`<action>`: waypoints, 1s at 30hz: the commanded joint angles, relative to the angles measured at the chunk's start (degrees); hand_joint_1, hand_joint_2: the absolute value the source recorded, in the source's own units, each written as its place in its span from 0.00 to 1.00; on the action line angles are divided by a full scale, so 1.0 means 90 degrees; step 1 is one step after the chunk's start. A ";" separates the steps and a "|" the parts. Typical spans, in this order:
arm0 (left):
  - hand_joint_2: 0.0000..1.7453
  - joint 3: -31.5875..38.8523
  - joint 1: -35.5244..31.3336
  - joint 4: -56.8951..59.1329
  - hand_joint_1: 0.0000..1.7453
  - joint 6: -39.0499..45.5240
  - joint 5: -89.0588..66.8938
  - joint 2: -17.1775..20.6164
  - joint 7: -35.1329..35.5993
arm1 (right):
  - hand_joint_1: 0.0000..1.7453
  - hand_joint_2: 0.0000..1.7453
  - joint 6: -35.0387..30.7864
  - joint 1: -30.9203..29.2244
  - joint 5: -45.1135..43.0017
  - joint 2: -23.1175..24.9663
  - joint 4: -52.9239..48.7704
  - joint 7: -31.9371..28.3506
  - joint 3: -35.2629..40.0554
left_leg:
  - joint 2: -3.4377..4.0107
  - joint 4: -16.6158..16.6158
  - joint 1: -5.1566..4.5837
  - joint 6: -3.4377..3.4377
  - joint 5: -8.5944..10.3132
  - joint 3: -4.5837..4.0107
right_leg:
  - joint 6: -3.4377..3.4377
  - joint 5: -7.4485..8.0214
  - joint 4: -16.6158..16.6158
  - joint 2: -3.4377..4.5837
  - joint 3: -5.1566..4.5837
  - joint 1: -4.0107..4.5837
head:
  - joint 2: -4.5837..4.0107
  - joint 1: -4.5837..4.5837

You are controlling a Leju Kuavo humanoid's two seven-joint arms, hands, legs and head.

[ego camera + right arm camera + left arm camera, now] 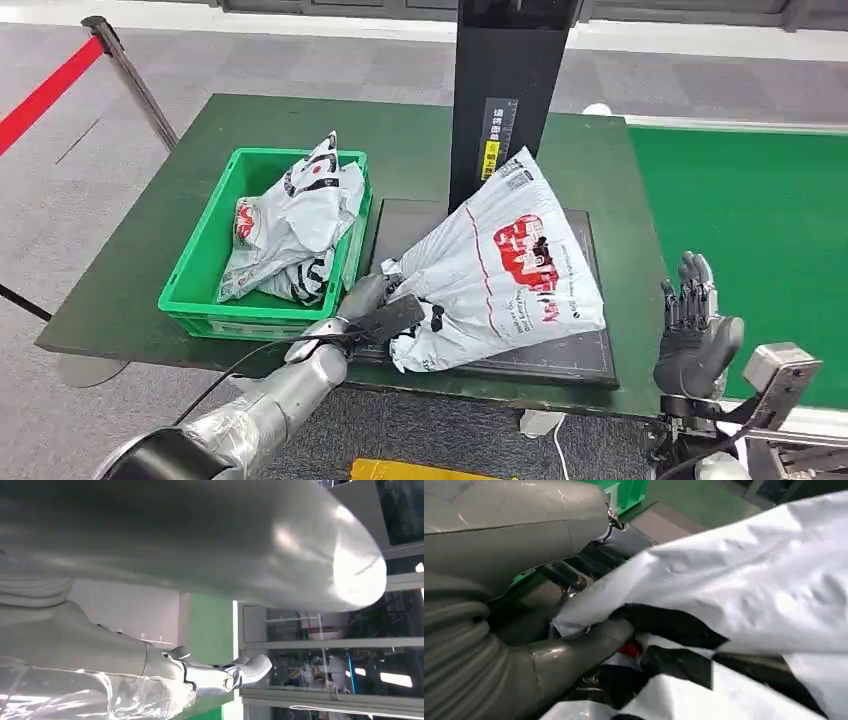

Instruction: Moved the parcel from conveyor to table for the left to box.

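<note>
A white plastic parcel (pixel 500 265) with red print lies tilted on the dark scale plate (pixel 580 355) in the middle of the green table (pixel 130 270). My left hand (pixel 375 305) grips the parcel's near left corner; in the left wrist view the thumb (pixel 579 647) and fingers pinch the crumpled white film (pixel 724 585). To the left stands a green box (pixel 205 270) with several white parcels (pixel 295 225) inside. My right hand (pixel 695 335) hovers off the table's right edge, fingers straight and apart, holding nothing. The right hand's fingers (pixel 250 669) also show in the right wrist view.
A black post (pixel 505 90) rises from the back of the scale plate, just behind the parcel. The green conveyor belt (pixel 750 220) runs along the right. A barrier pole with red tape (pixel 60 80) stands at the far left.
</note>
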 commanded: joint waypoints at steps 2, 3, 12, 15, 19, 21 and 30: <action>1.00 0.0229 0.0104 0.0428 1.00 -0.0005 -0.0010 0.0098 -0.0020 | 0.00 0.00 -0.0037 -0.0181 -0.0065 -0.0004 0.0343 0.0041 0.0287 | 0.0026 -0.0012 0.0003 -0.0001 -0.0001 0.0009 | -0.0004 0.0008 -0.0015 0.0022 0.0002 0.0005 | 0.0000 0.0002; 1.00 0.0271 0.0123 0.0412 1.00 0.0049 0.0012 0.0090 -0.0070 | 0.00 0.00 -0.0034 -0.0177 -0.0072 0.0001 0.0357 0.0045 0.0301 | 0.0029 -0.0015 0.0002 -0.0001 0.0000 0.0009 | -0.0005 0.0009 -0.0017 0.0024 0.0001 0.0004 | 0.0000 0.0002; 1.00 0.0058 0.0116 0.0236 1.00 0.1090 -0.0663 0.0034 -0.0291 | 0.00 0.00 -0.0023 -0.0133 -0.0105 0.0095 0.0401 0.0052 0.0385 | 0.0028 -0.0017 0.0006 -0.0012 -0.0006 0.0010 | -0.0012 0.0006 -0.0021 0.0027 0.0000 0.0009 | 0.0000 0.0002; 1.00 -0.0153 -0.0024 0.0035 1.00 0.1707 -0.1271 0.0002 -0.0209 | 0.00 0.00 -0.0064 -0.0144 -0.0091 0.0152 0.0413 0.0061 0.0359 | 0.0018 -0.0004 0.0004 -0.0012 -0.0009 0.0000 | -0.0010 -0.0001 -0.0007 0.0018 -0.0009 0.0009 | 0.0000 0.0000; 1.00 -0.0298 -0.0120 -0.0340 1.00 0.2262 -0.2059 0.0041 0.0034 | 0.00 0.00 -0.0098 -0.0038 -0.0045 0.0180 0.0365 0.0077 0.0301 | 0.0015 -0.0006 0.0008 -0.0013 -0.0005 -0.0011 | -0.0013 0.0003 -0.0011 0.0015 -0.0021 0.0015 | 0.0000 0.0000; 1.00 -0.0310 -0.0155 -0.0504 1.00 0.2439 -0.2268 0.0074 0.0134 | 0.00 0.00 -0.0091 -0.0014 -0.0043 0.0193 0.0371 0.0079 0.0285 | 0.0009 -0.0004 0.0008 -0.0013 -0.0005 -0.0014 | -0.0012 0.0002 -0.0010 0.0008 -0.0024 0.0015 | 0.0000 0.0002; 1.00 -0.0199 -0.0087 -0.1031 1.00 0.2631 -0.2715 0.0134 0.0269 | 0.00 0.00 -0.0062 -0.0152 0.0027 0.0235 0.0523 0.0089 0.0348 | 0.0020 -0.0002 0.0006 -0.0013 -0.0009 -0.0020 | -0.0010 -0.0001 -0.0007 0.0020 -0.0029 0.0010 | 0.0000 0.0002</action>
